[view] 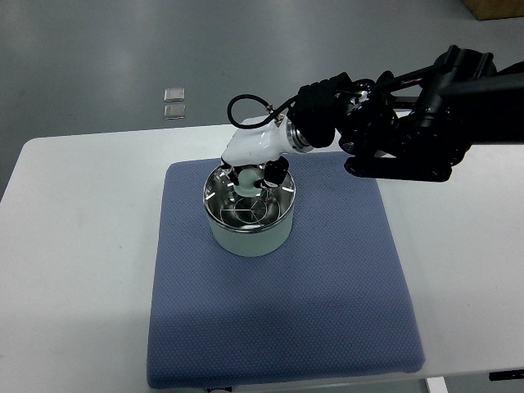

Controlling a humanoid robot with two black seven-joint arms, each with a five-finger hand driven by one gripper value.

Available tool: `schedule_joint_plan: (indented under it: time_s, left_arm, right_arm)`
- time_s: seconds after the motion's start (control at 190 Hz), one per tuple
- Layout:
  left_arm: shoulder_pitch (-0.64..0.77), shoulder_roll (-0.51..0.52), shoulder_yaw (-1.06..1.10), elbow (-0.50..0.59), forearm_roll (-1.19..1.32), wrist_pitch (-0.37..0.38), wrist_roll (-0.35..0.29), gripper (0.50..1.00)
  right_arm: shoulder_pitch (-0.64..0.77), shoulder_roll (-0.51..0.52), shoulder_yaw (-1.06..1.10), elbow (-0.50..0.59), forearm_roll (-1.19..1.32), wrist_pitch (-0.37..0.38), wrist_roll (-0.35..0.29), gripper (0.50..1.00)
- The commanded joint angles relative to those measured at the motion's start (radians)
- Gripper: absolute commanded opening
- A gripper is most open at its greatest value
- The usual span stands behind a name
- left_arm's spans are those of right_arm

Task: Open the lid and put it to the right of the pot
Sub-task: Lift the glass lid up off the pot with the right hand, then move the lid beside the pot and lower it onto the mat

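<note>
Reaching: the right hand (250, 168) comes in from the right edge on a black arm and sits over the far rim of the pot (249, 217).
Fingers: curled down at the centre of the lid (250, 206); they have closed on the knob.
Lid position: seated on the pot, not yet lifted; its surface looks glassy with a metal rim.
Pot position: on the blue mat (282, 327), toward the mat's far left, on the white table (74, 246).
Handling, lid: likely stiff, light to moderate in weight, smooth and slippery; glass would make it fragile if dropped.
Hold point: the centre knob, judged the only secure grip; the rim offers little purchase.
Lift: straight up is advised, so the rim clears the pot without dragging it.
Placement zone: bare mat right of the pot; the cloth should cushion the lid.
Left hand: not in view.
</note>
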Motion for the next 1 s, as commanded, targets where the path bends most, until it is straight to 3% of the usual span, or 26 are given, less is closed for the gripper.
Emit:
schedule_joint_plan:
  time_s: [0.0, 0.5, 0.815, 0.821, 0.994]
  left_arm:
    - [-0.001, 0.0, 0.0, 0.0, 0.0, 0.0, 0.0, 1.0]
    - [-0.001, 0.0, -0.001, 0.0, 0.0, 0.0, 0.0, 1.0]
    - [0.001, 0.0, 0.0, 0.0, 0.0, 0.0, 0.0, 1.0]
    - [-0.001, 0.0, 0.0, 0.0, 0.0, 0.0, 0.0, 1.0]
    - [-0.001, 0.0, -0.001, 0.0, 0.0, 0.0, 0.0, 1.0]
  right_arm:
    - [0.0, -0.002, 0.0, 0.0, 0.002, -0.003, 0.002, 0.5]
    - [0.052, -0.083, 0.017, 0.075, 0.003, -0.001, 0.028, 0.5]
    - [0.08, -0.258, 0.018, 0.129, 0.003, 0.002, 0.055, 0.5]
    - [0.072, -0.302, 0.018, 0.138, 0.003, 0.002, 0.058, 0.5]
    - [0.017, -0.433, 0.017, 0.147, -0.017, 0.003, 0.078, 0.5]
